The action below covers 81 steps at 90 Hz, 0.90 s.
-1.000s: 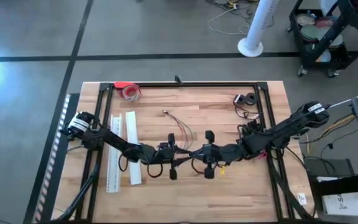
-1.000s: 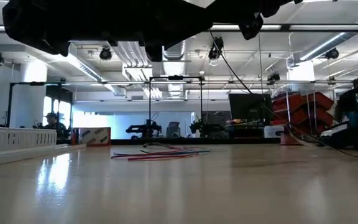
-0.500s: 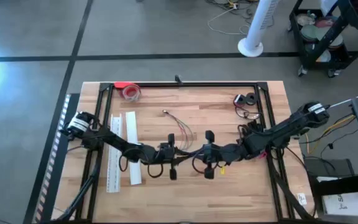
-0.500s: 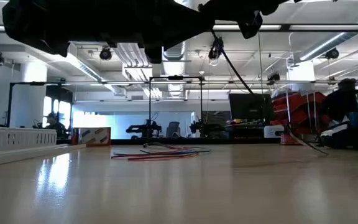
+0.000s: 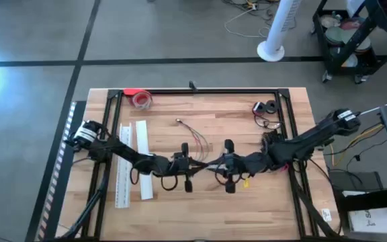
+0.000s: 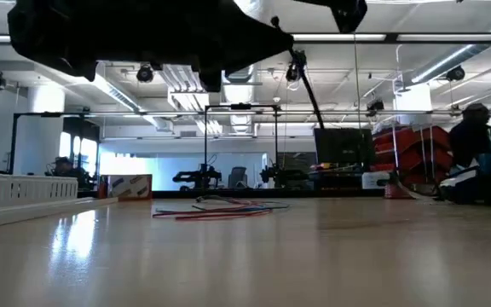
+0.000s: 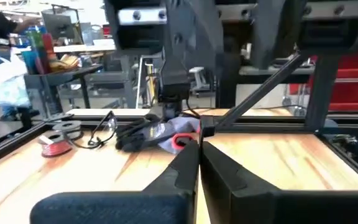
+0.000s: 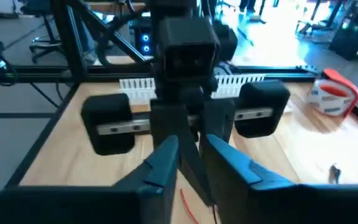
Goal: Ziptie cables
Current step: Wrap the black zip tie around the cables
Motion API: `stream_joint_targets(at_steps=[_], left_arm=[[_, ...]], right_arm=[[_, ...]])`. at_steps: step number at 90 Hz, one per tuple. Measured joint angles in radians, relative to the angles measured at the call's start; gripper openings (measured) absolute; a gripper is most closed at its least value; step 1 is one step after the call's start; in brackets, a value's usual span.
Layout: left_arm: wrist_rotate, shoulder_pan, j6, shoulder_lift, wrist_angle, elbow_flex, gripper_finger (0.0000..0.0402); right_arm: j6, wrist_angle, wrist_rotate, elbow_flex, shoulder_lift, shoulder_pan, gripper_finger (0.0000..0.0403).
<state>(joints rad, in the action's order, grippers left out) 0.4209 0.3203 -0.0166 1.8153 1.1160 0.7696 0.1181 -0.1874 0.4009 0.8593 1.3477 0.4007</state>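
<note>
Left pincer point(image 5: 185, 166) – fingers nearly closed, holding a black zip tie | right pincer point(image 5: 228, 165) – narrowly parted, facing it mid-tabletop, probably to pass something between them | thin reddish-pink cables point(image 5: 197, 140) loose on the pale wooden tabletop point(image 5: 166, 208), just beyond, untouched.

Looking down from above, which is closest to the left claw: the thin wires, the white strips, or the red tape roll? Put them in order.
From the left claw:
1. The wires, just beyond it, mid-table.
2. The white strips, toward the left arm's base.
3. The red tape roll, at the far left corner.
</note>
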Motion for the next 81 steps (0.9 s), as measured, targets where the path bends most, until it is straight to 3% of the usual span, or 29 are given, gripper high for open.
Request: stream_joint_targets(at_steps=[18, 39, 57, 81], left_arm=[[-0.027, 0.001, 0.000, -0.001, -0.002, 0.000, 0.0001], [-0.083, 0.001, -0.024, -0.018, -0.001, 0.000, 0.0001], [-0.118, -0.002, -0.022, -0.023, -0.023, 0.000, 0.0000], [-0.093, -0.002, -0.019, -0.034, -0.038, 0.000, 0.0000]], right_arm=[[-0.030, 0.190, -0.015, 0.000, -0.051, 0.001, 0.0138], [-0.021, 0.193, -0.052, -0.010, 0.035, 0.000, 0.0136], [-0.041, 0.085, -0.022, -0.013, 0.130, -0.001, 0.0101], [-0.046, 0.075, 0.105, -0.011, 0.162, 0.007, 0.0006]])
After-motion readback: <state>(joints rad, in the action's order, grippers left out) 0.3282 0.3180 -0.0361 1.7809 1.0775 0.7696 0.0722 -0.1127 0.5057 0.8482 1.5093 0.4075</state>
